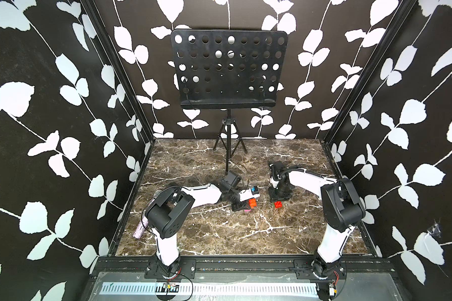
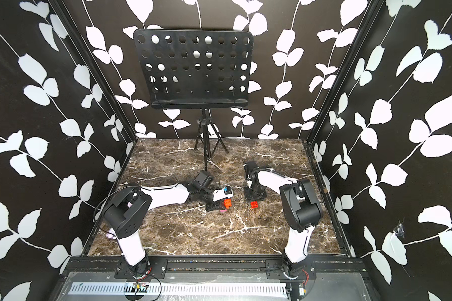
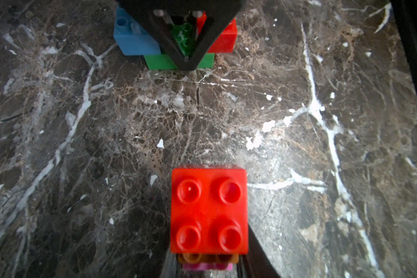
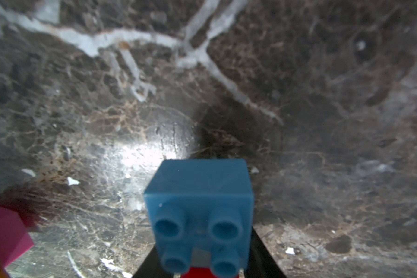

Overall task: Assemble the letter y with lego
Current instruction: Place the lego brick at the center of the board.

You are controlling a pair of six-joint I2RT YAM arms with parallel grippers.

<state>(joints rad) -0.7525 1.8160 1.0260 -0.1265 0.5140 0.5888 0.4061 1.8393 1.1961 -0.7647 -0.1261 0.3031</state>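
Here the left gripper [image 1: 245, 206] has its fingers clamped together on the brick stack [image 3: 208, 209], orange-red over orange over pink. Ahead of the fingertips lies open marble table [image 3: 106, 132], then the green bar [image 3: 159, 61] carrying a blue brick [image 3: 133, 41] and a red brick [image 3: 226, 38], directly under the right gripper [image 1: 279, 195]; whether its fingers grip cannot be told. A music stand [image 1: 227, 70] stands well beyond.

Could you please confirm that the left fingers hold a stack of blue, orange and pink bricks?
Not quite: the left wrist view shows a red brick, not blue, stacked with the orange brick and pink brick in the left fingers.
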